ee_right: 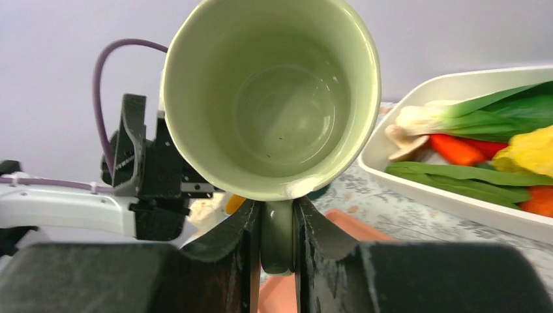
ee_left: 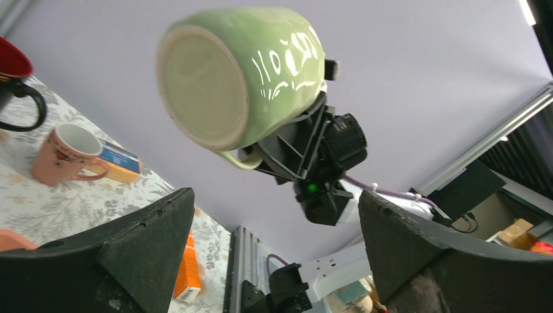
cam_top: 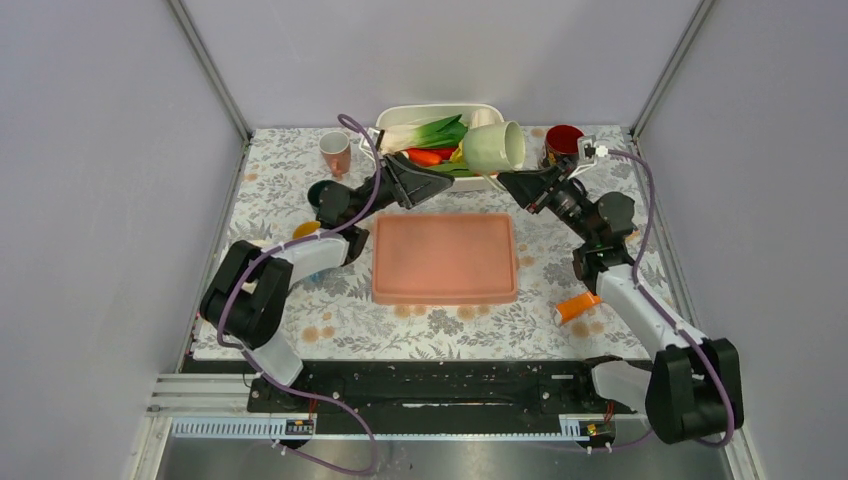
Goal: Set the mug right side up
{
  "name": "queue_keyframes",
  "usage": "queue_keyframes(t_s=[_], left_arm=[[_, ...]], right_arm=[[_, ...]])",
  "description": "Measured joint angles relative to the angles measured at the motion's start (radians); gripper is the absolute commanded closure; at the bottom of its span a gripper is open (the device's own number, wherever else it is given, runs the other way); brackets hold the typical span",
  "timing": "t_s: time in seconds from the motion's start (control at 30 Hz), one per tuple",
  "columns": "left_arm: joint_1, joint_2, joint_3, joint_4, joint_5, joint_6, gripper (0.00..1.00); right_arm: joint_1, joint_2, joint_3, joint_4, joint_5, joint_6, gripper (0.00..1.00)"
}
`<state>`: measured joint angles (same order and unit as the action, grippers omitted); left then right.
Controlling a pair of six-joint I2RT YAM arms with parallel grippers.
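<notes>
Green mug (cam_top: pixel 493 146), top view: held off the surface (cam_top: pixel 330 320) by right fingers (cam_top: pixel 525 185), just in front of white veg tub (cam_top: pixel 400 118), over far edge of pink tray (cam_top: pixel 445 258). Axis approx horizontal, mouth toward right arm. Left fingers (cam_top: pixel 415 180) moving near the mug; no contact can be made out.

Left wrist view: mug base is turned to cam, body tilted, handle (ee_left: pixel 238 158) at the bottom. Left fingers (ee_left: pixel 143 241) spread wide, nothing between them.

Right wrist view: right fingers (ee_right: pixel 241 241) clamped on the handle, mouth facing cam, inside empty.

Status (judged): lift done, flip only partway, mug on its side. Remaining: more rotation till mouth is up, then set-down on the surface and release.
</notes>
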<state>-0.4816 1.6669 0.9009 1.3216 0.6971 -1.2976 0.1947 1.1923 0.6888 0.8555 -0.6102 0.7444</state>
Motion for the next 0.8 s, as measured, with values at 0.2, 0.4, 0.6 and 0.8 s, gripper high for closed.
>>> queue_keyframes(t_s=[0.2, 0.4, 0.6, 0.8], left_arm=[[0.083, -0.063, 0.000, -0.084, 0.037, 0.090, 0.01], [0.190, -0.153, 0.009, -0.253, 0.112, 0.235, 0.01], [0.307, -0.291, 0.023, -0.628, 0.175, 0.526, 0.01], [0.343, -0.476, 0.040, -1.148, 0.106, 0.996, 0.01]], right_arm=[[-0.037, -0.174, -0.002, -0.265, 0.047, -0.258, 1.00], [-0.057, -0.344, -0.004, -0.549, 0.134, -0.529, 1.00], [-0.067, -0.407, -0.011, -0.782, 0.256, -0.755, 1.00], [-0.071, -0.428, -0.044, -0.938, 0.362, -0.878, 1.00]])
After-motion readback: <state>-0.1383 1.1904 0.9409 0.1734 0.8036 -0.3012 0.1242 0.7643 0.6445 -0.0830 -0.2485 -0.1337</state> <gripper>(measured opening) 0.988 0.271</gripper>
